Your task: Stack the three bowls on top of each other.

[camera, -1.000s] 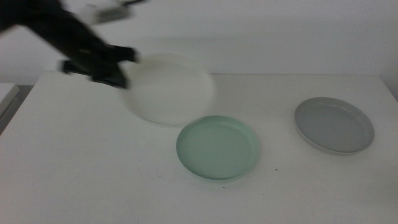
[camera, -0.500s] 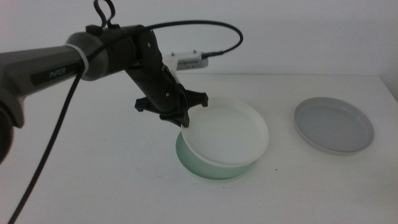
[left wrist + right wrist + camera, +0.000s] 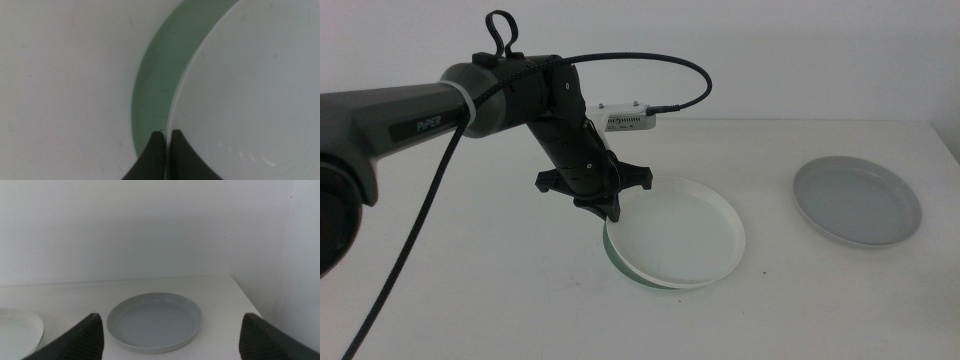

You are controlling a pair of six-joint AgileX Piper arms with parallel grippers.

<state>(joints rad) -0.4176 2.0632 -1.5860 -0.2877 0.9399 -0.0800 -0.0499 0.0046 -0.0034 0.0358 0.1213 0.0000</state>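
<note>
The white bowl (image 3: 682, 233) is smooth and matte, a shallow round dish with a low upright rim; it is held just above the mint green bowl (image 3: 616, 252), of which only a thin crescent of glossy rim shows on the side nearest the left gripper (image 3: 608, 207). That gripper's two dark, tapered jaws are pinched nearly together on the white bowl's rim — the wrist view shows the thin white edge (image 3: 169, 131) running between them, with the green bowl's floor (image 3: 155, 85) just beside. The left arm's black, ribbed wrist and a looping black cable (image 3: 660, 62) rise behind the white bowl. The grey bowl (image 3: 858, 200), same plate-like shape, lies well apart from the white bowl, bare and upright on the pale tabletop (image 3: 470, 270). The right gripper (image 3: 170, 335) hangs near the grey bowl (image 3: 155, 321) — jaws spread wide, holding nothing.
</note>
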